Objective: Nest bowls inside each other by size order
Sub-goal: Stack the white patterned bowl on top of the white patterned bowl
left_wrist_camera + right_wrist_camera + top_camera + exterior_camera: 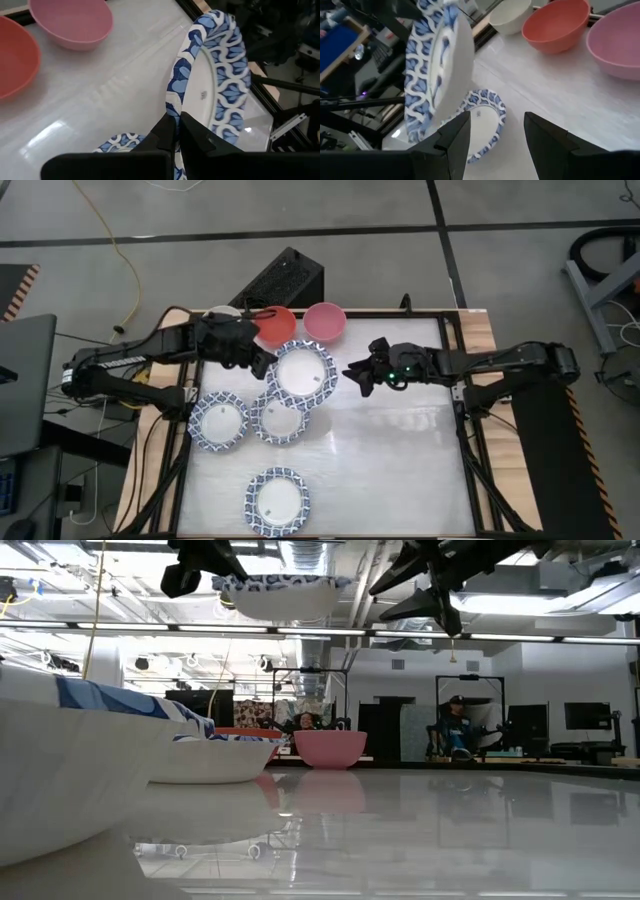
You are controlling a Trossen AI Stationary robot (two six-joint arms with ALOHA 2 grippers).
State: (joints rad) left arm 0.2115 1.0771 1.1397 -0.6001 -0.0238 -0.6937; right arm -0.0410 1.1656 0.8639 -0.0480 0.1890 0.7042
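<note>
My left gripper [262, 360] is shut on a wide blue-and-white patterned bowl [303, 372], which hangs high above the table [280, 592]. My right gripper [352, 372] hovers open just right of that bowl, its fingers [454, 136] apart and touching nothing. Three more blue-and-white bowls rest on their bases on the table: one at the left [217, 420], one partly under the held bowl [280, 418], and one near the front edge [277, 501]. A red bowl [275, 326], a pink bowl [325, 320] and a cream-white bowl [224, 311] stand at the far edge. My left gripper pinches the bowl's patterned rim [173, 107] on its left side, one finger on the inner face and one on the outer. The fingers come from the table's left, slanting downward. The bowl is lifted clear of the table, open side up and roughly level.
A raised dark frame [455, 370] borders the white table top. The right half of the table [400, 460] holds no objects. A black box [285, 278] and cables lie beyond the far edge. A person sits far back in the room [455, 725].
</note>
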